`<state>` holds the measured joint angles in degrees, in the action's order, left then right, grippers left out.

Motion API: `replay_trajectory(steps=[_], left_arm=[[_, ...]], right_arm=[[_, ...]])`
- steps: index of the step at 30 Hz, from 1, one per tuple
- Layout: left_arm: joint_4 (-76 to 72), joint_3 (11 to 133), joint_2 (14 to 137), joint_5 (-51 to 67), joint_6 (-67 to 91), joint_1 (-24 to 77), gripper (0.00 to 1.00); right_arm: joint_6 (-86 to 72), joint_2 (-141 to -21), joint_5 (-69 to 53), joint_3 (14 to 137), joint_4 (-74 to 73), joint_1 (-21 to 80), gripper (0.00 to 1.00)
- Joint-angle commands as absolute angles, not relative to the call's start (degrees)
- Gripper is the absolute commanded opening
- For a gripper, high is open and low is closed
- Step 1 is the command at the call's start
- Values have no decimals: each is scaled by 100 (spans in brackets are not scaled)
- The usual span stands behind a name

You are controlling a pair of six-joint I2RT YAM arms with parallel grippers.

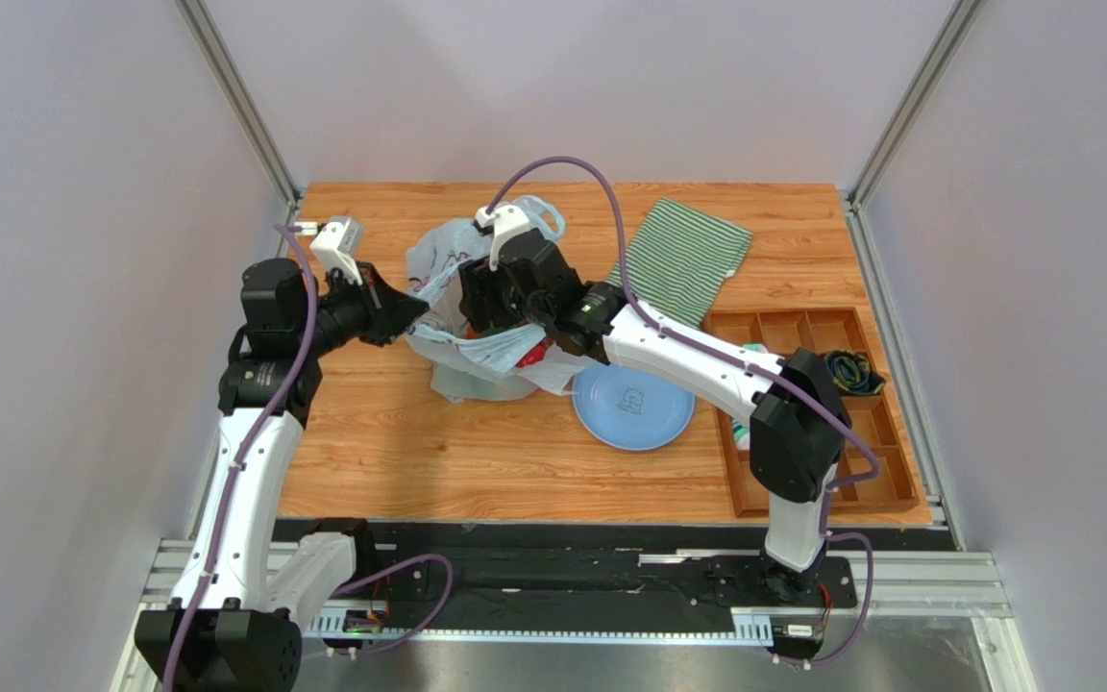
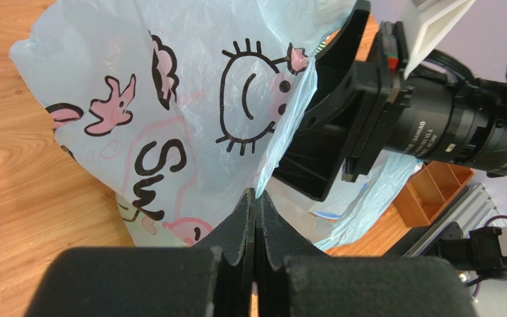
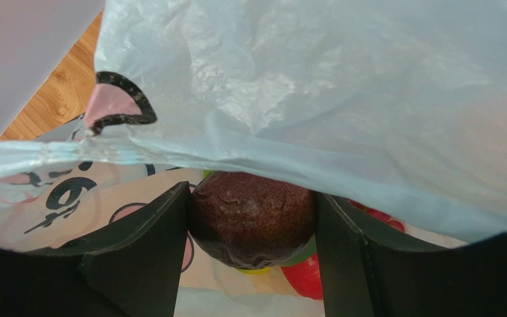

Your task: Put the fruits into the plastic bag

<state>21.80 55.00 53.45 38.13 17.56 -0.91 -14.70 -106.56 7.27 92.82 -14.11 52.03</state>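
Observation:
The plastic bag (image 1: 447,263) stands at the table's middle back, printed with pink cartoon figures. My left gripper (image 1: 409,309) is shut on the bag's left rim (image 2: 273,152) and holds it up; its jaws (image 2: 256,195) pinch the film. My right gripper (image 1: 496,306) reaches into the bag's mouth, shut on a dark purple fruit (image 3: 253,221) held between its fingers (image 3: 251,194) under the bag's film (image 3: 315,99). Below it inside the bag lie a red apple (image 3: 306,277) and a sliver of green fruit (image 3: 304,253). The other fruits are mostly hidden.
A blue plate (image 1: 633,405) lies right of the bag. A green striped cloth (image 1: 682,257) lies at the back right. A wooden compartment tray (image 1: 805,335) holding small items sits at the right edge. The right arm's wrist (image 2: 434,125) shows close beside the left gripper.

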Motion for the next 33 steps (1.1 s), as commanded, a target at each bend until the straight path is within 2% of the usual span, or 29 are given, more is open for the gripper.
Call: replay_trajectory(steps=[1,3,4,7,8,14,20,24,33], left_arm=[[1986,5546,5273,3938,1784,-132,0],[1986,5546,5282,3946,1784,-132,0],[1978,5546,5282,3938,1784,-132,0],[1986,5546,5282,3955,1793,-141,0],[1986,5546,5291,3955,1793,-141,0],[1986,5546,5282,3946,1793,-132,0],[1986,5546,5265,3938,1793,-132,0],[1986,5555,5273,3920,1802,-132,0],[2074,5563,5265,3762,1775,-132,0]], right_arm=[[-1336,-10802,659,9773,-1564,5317,42],[-1319,-10854,651,9817,-1643,5317,51],[-1318,-10889,642,9878,-1670,5326,63],[-1283,-10977,598,10001,-1793,5326,74],[-1266,-10995,589,10045,-1810,5335,82],[-1231,-11066,545,10186,-1934,5335,93],[-1213,-10627,492,9994,-1855,5352,96],[-1309,-9872,378,9598,-1592,5396,96],[-2293,-8123,763,8052,-1363,5405,93]])
